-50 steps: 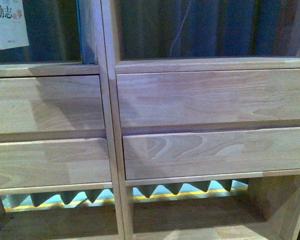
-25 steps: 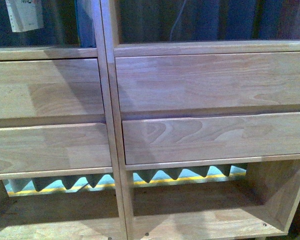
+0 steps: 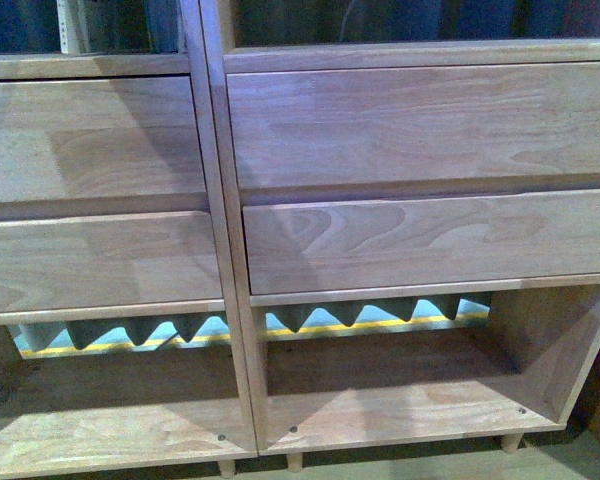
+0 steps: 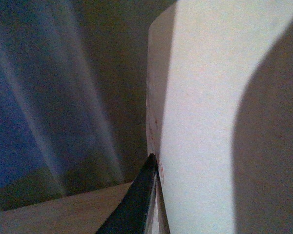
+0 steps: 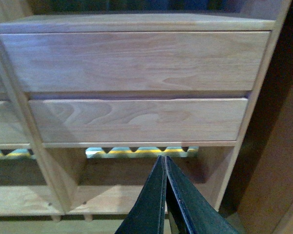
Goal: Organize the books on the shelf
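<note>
The light wood shelf (image 3: 220, 250) fills the front view, with four drawer fronts and two open bottom compartments on peg legs. A book's white edge (image 3: 70, 25) shows in the upper left compartment. Neither gripper shows in the front view. In the left wrist view my left gripper (image 4: 154, 163) is shut on the book (image 4: 205, 122), whose pale cover fills the picture's right half beside one dark finger (image 4: 136, 200). My right gripper (image 5: 165, 161) is shut and empty, in front of the shelf's (image 5: 136, 119) right column, level with the bottom compartment.
A grey-green curtain's wavy hem and a floor with a yellow stripe (image 3: 360, 322) show behind the bottom compartments. A darker brown panel (image 5: 278, 170) stands right of the shelf in the right wrist view. A blue-grey curtain (image 4: 49, 97) lies behind the held book.
The front view has dropped: the shelf has slid up in the picture, the white book has risen almost out of view, and the bottom board and legs now show.
</note>
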Controlling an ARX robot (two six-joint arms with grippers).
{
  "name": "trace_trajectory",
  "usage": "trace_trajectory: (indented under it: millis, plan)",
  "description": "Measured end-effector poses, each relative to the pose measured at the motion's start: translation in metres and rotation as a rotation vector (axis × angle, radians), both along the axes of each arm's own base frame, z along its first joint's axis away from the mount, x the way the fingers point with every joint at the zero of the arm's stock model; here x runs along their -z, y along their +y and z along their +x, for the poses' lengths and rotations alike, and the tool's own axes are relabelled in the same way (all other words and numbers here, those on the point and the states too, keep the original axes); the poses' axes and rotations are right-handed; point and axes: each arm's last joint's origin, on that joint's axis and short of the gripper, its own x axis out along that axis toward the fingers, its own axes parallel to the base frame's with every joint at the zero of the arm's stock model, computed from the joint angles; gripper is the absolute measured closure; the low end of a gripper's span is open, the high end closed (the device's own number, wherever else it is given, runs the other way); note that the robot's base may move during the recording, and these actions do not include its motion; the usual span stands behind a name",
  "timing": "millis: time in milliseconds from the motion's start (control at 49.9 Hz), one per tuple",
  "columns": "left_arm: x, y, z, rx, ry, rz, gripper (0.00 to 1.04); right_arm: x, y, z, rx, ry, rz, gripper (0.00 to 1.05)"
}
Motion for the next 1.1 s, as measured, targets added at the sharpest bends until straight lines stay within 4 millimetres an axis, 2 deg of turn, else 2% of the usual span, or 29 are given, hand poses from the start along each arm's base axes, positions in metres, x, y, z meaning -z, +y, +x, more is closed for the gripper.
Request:
trace_trajectory:
  millis: [260, 301, 381, 441, 521, 601, 661, 681, 781, 902, 1102]
  plan:
    - [0.006, -0.01, 0.003, -0.038, 0.002, 0.027, 0.86, 0.019, 0.003, -0.012, -0.013, -0.005, 0.0, 1.02]
    - [0.007, -0.011, 0.004, -0.043, 0.016, 0.025, 0.78, 0.02, 0.003, -0.013, -0.013, -0.005, -0.001, 1.02]
    - [0.009, -0.011, 0.004, -0.046, 0.032, 0.025, 0.7, 0.023, 0.003, -0.015, -0.013, -0.006, 0.0, 1.02]
    - [0.014, -0.01, 0.006, -0.047, 0.06, 0.018, 0.58, 0.025, 0.003, -0.017, -0.013, -0.006, 0.0, 1.02]
    - [0.017, -0.01, 0.007, -0.045, 0.078, 0.016, 0.49, 0.028, 0.003, -0.019, -0.013, -0.005, -0.001, 1.02]
    - [0.023, -0.01, 0.009, -0.027, 0.115, -0.001, 0.32, 0.03, 0.003, -0.021, -0.013, -0.006, -0.001, 1.02]
    - [0.024, -0.01, 0.009, -0.014, 0.129, -0.015, 0.26, 0.031, 0.003, -0.022, -0.013, -0.008, -0.001, 1.02]
    - [0.025, -0.009, 0.009, -0.009, 0.139, -0.022, 0.19, 0.031, 0.003, -0.022, -0.013, -0.008, -0.001, 1.02]
    - [0.026, -0.008, 0.008, 0.031, 0.124, -0.081, 0.05, 0.034, 0.003, -0.024, -0.013, -0.005, -0.001, 1.02]
    - [0.019, -0.005, -0.012, 0.083, 0.113, -0.156, 0.07, 0.037, 0.003, -0.027, -0.013, -0.004, 0.0, 1.02]
    - [0.004, -0.004, -0.068, 0.153, 0.095, -0.239, 0.07, 0.042, 0.003, -0.03, -0.013, -0.021, -0.001, 1.02]
